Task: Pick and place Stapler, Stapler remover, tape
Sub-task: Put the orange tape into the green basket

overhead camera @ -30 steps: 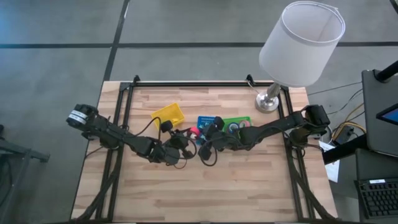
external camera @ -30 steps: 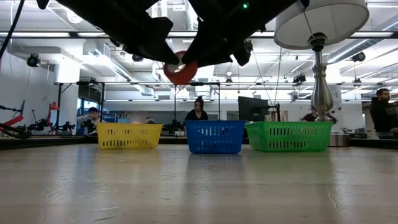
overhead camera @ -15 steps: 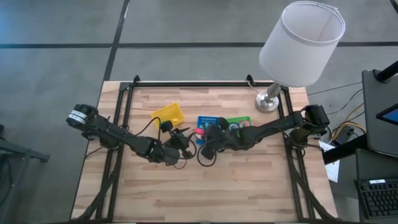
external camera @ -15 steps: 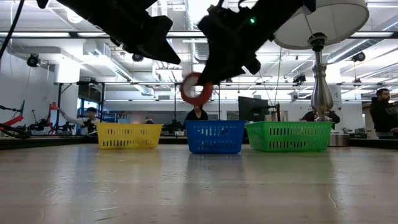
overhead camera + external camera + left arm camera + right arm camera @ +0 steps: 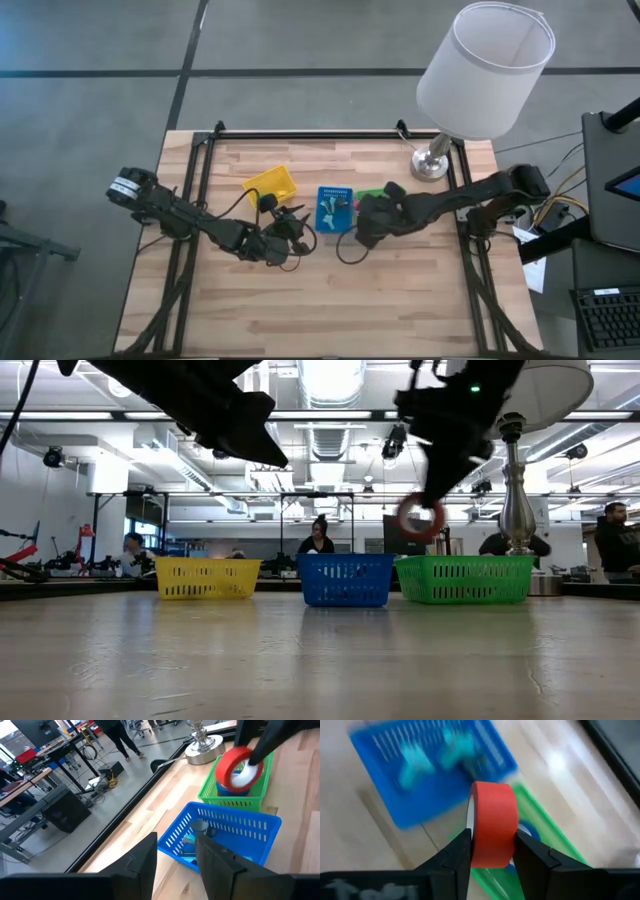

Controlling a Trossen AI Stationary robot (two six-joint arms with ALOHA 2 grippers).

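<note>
On the wooden bench (image 5: 400,290), the right end effector (image 5: 492,851) grips a red tape roll (image 5: 492,822) above the green basket (image 5: 465,579), not released; the left end effector (image 5: 175,850) waits, fingers apart.

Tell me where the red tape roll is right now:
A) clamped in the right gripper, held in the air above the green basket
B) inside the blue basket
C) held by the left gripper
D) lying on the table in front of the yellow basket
A: the right gripper is shut on the red tape roll, which hangs in the air over the green basket.
</note>
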